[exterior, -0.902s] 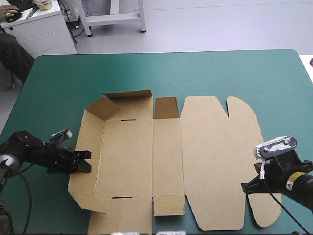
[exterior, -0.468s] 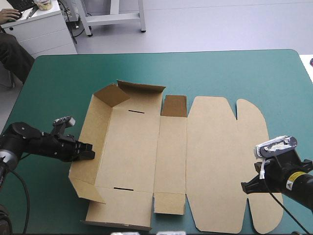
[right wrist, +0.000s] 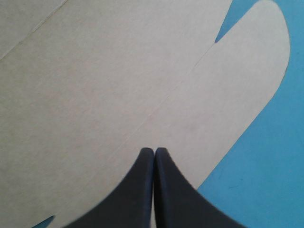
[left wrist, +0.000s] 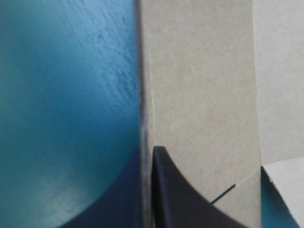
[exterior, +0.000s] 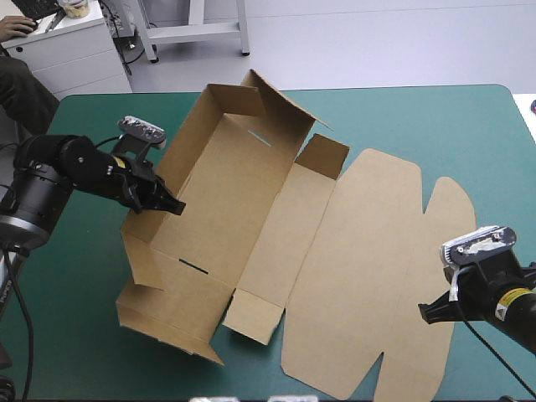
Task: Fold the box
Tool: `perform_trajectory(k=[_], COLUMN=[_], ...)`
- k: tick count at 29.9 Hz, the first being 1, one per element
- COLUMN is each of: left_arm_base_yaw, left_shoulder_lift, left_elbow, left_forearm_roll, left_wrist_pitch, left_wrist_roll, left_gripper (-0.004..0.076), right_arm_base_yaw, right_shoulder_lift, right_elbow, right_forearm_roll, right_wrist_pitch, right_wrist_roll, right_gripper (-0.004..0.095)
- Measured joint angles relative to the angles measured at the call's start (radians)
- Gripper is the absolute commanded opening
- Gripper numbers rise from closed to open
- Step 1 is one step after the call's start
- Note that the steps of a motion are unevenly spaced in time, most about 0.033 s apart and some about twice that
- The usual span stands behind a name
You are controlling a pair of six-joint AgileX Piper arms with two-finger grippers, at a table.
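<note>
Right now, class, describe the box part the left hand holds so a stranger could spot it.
On the teal-green table the brown box is tipped up at its left side, its lid flat. Along its left side one long wall stands raised, pinched by the left hand; no other wall is gripped.

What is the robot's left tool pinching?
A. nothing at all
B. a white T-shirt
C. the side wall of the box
C: the left tool is shut on the raised side wall of the brown box, with the wall's edge running between its two black fingers.
</note>
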Motion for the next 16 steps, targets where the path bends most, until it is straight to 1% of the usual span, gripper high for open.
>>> perform_trajectory(k=[2,4,9,13,16], left_arm_base_yaw=[-0.072,-0.150,-0.342,-0.460,-0.542], left_shoulder_lift=[0.016,0.032,0.078,0.128,0.171], left_elbow=[-0.059,-0.092,-0.104,-0.104,-0.104], left_forearm_roll=[0.094,0.186,0.462,0.662,0.802], left_wrist_pitch=[-0.007,-0.034,-0.127,-0.184,-0.228], left_wrist_roll=[-0.036,-0.065,-0.174,-0.225,-0.234], left_gripper=[-0.0010,-0.0010,-0.0010,-0.0010,-0.0010], right_arm_base_yaw=[0.000,0.000,0.000,0.000,0.000], right_shoulder_lift=[-0.007,-0.017,-0.050,-0.073,-0.080], right_elbow=[-0.025,-0.056,-0.127,-0.147,-0.146], right_forearm_roll=[-0.029,-0.061,-0.129,-0.148,-0.149], right_wrist_pitch=[-0.014,-0.019,-0.017,-0.011,0.011], right_wrist_roll=[0.000,0.006,0.038,0.051,0.055], right_gripper=[-0.0015,-0.0015,-0.0015,-0.0015,-0.0015])
